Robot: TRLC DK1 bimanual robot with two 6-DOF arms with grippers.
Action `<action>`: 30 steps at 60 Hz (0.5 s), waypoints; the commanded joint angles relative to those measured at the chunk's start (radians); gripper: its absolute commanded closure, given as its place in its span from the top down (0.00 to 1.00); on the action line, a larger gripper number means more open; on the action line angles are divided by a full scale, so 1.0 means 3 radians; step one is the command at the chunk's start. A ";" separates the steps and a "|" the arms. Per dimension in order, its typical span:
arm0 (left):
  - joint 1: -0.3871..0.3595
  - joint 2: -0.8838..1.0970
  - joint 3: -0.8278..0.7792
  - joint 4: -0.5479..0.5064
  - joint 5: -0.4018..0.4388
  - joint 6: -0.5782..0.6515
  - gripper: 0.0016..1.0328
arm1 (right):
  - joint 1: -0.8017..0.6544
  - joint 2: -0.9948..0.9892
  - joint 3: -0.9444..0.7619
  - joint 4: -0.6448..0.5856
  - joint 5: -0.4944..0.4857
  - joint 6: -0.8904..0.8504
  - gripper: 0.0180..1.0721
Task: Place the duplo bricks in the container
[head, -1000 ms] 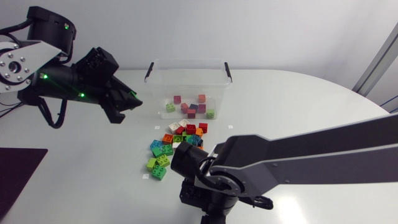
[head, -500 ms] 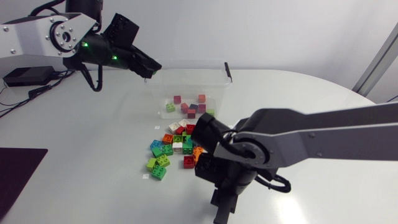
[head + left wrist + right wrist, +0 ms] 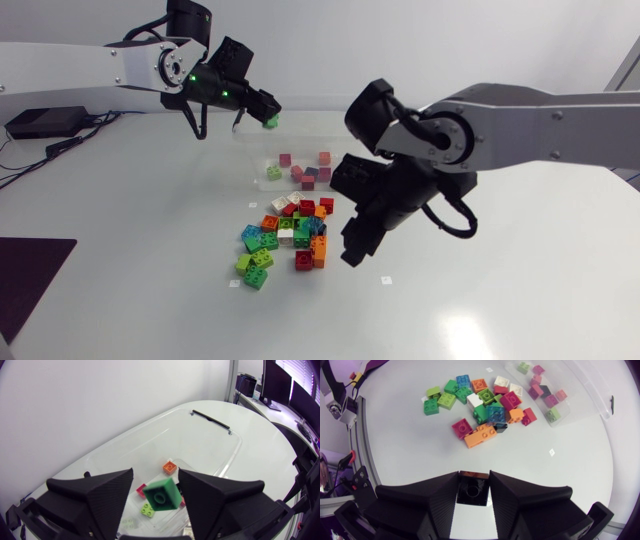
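The left gripper [image 3: 266,113], which a second ago hung over the surface [image 3: 150,260] near the container's left end, has moved across and now sits above the container's rear left rim. In the left wrist view its jaws stand apart around a green brick [image 3: 161,494]. The brick lies close against one finger, but a gap shows on the other side, so it is not clamped. Below it the container [image 3: 220,445] holds a few small bricks, the same ones as before. The right gripper [image 3: 351,252] was down at the near edge in front of the pile [image 3: 285,232]. It has since lifted and moved to the pile's right, and its arm now hides the container's right end. In the right wrist view its jaws [image 3: 473,472] are closed on a black brick [image 3: 472,489], above the surface beside the pile. The pile itself lies between the container and the near edge, as it did earlier.
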 commanded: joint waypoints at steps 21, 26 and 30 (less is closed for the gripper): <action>0.0032 -0.0782 -0.0552 -0.0552 -0.0092 0.0440 0.95 | -0.0442 0.0257 0.0824 0.0284 -0.0195 -0.0010 0.21; 0.0073 -0.1027 -0.0864 -0.0634 -0.0092 0.0624 0.95 | -0.0483 0.0365 0.0947 0.0376 -0.0226 0.0015 0.21; 0.0114 -0.1186 -0.1064 -0.0649 -0.0092 0.0706 0.95 | -0.0498 0.0436 0.1034 0.0452 -0.0242 0.0041 0.21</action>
